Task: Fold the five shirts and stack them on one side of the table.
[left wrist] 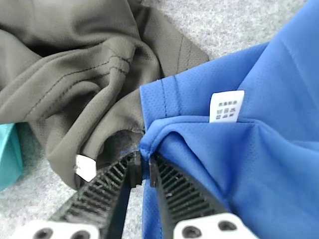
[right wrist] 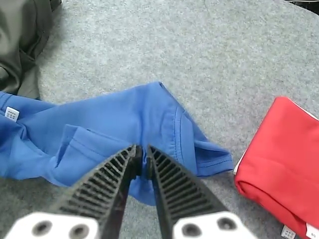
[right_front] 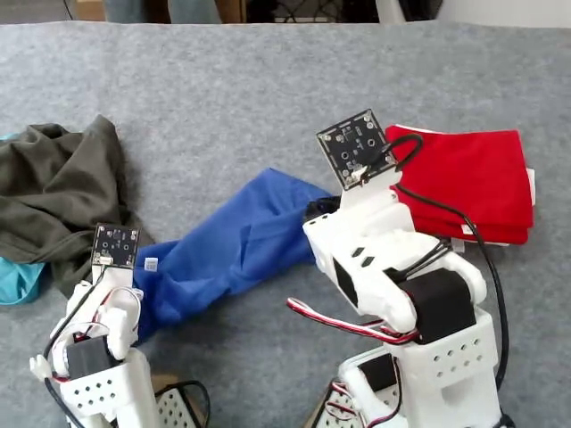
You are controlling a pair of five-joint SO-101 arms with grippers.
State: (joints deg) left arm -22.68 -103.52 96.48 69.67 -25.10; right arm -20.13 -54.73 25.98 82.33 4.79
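The left pincer (left wrist: pixel 142 172) and right pincer (right wrist: pixel 141 160), ribbed jaws closed, each grip a fold of the blue mesh shirt (right_front: pixel 223 254). A crumpled olive shirt (right_front: pixel 53 192) touches it; a flat-folded red shirt (right_front: pixel 473 178) lies near.

Grey table (right_front: pixel 268 80) with crumpled olive shirt (right_front: pixel 62 187), teal shirt (right_front: pixel 18 281), blue shirt (right_front: pixel 223 250), folded red-topped stack (right_front: pixel 468 178)

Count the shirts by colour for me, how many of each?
blue shirt: 1
red shirt: 1
olive shirt: 1
teal shirt: 1
Total: 4, plus a white edge under the red shirt that may be a fifth.
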